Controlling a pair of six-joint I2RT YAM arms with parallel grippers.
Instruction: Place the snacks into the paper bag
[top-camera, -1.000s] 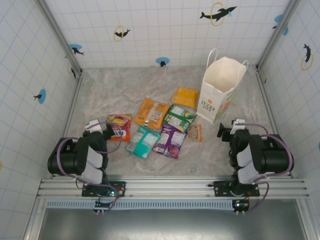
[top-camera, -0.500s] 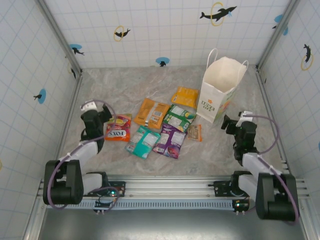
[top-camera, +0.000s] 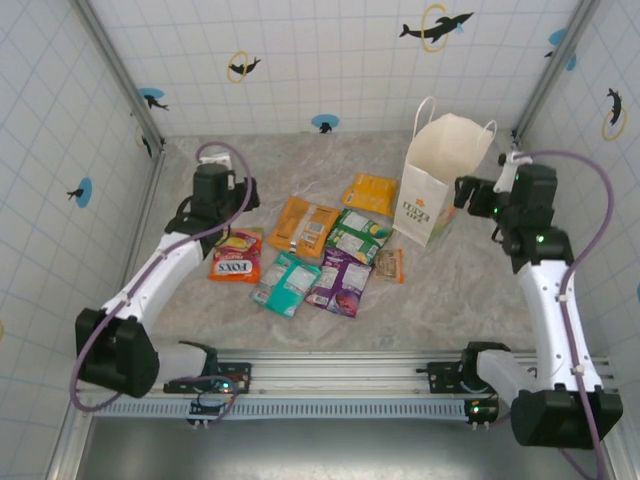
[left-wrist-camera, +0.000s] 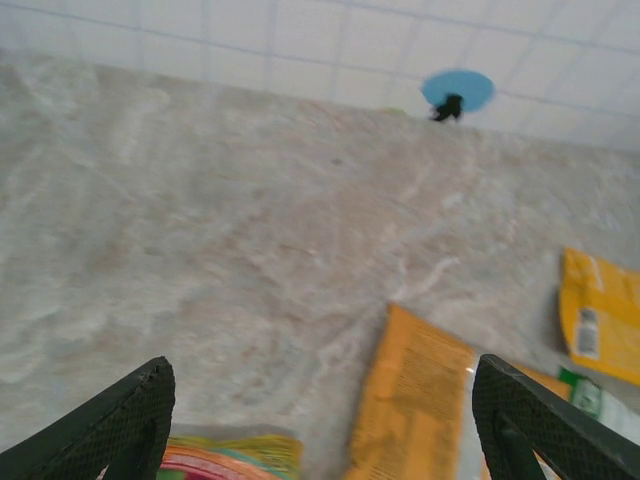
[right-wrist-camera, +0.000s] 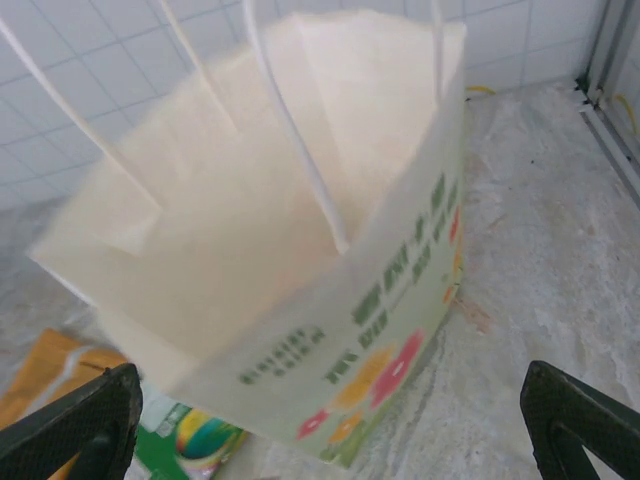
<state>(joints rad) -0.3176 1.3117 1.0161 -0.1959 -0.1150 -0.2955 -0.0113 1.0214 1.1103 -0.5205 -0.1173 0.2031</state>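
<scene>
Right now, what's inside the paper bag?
Inside the bag I can see bare white walls and none of the snacks. The very bottom is hidden behind the bag's near wall.

Bright, even light, faint shadows; the paper bag (right-wrist-camera: 230, 260) looks blurred close-up.

The snacks (top-camera: 335, 270) lie clustered on the table (top-camera: 430, 295), left of the paper bag (top-camera: 440, 185).
</scene>
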